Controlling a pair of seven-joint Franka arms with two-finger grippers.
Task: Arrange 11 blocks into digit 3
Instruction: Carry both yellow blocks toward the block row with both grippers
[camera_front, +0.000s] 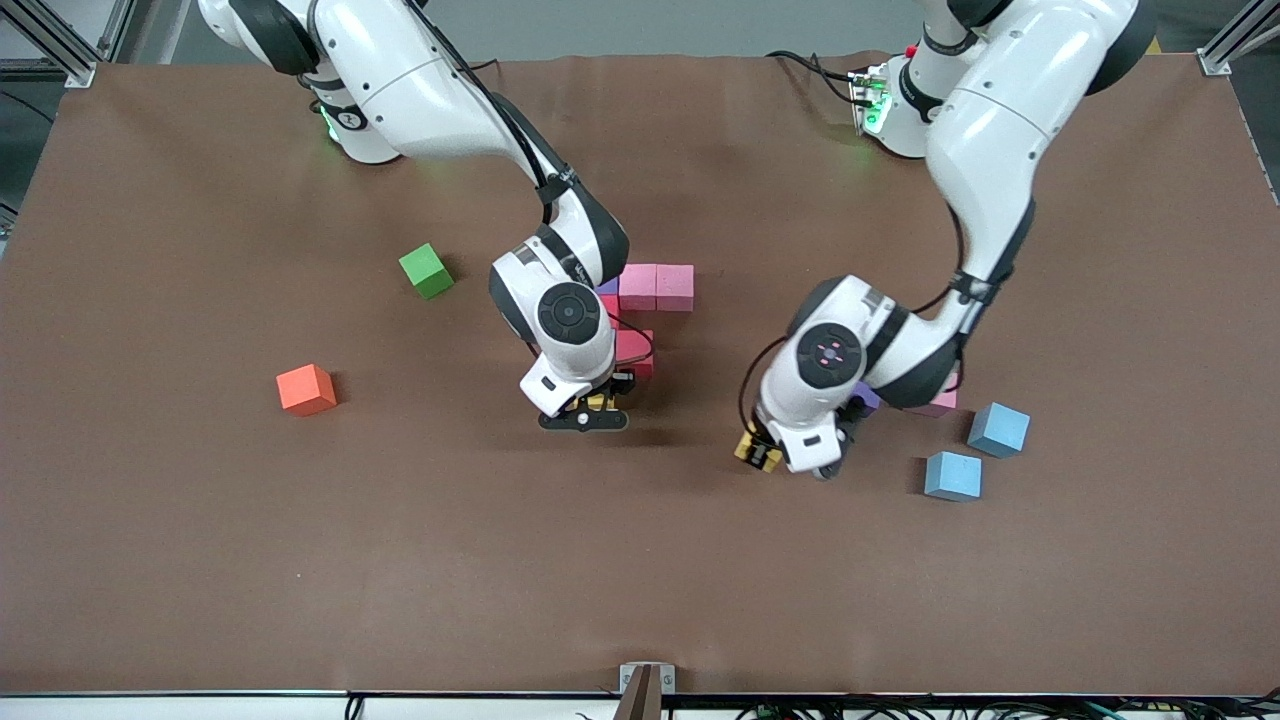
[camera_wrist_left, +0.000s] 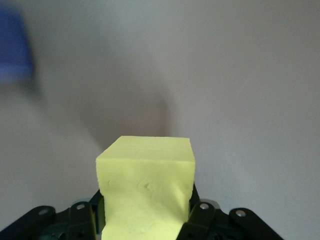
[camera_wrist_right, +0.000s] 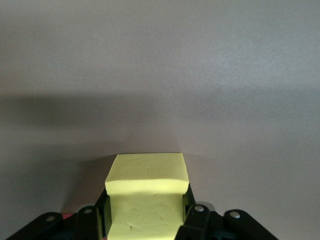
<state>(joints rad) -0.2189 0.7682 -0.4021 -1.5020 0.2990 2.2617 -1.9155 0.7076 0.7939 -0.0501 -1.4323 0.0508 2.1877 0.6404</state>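
Left claw (camera_front: 800, 462): clamped on a yellow block (camera_wrist_left: 146, 190), mid-desk, beside two blue blocks (camera_front: 953, 476).
Right claw (camera_front: 585, 410): clamped on another yellow block (camera_wrist_right: 147, 197), by the pink blocks (camera_front: 656, 287).

The front view looks down from high across the table (camera_front: 200, 560), facing both arm bases along the frame's top edge and taking in the whole brown surface. Each wrist view sits close above its own fingers at the frame's bottom, filled by a yellow cube (camera_wrist_left: 145, 192) or another yellow cube (camera_wrist_right: 146, 197) against bare tabletop, which all three views share.
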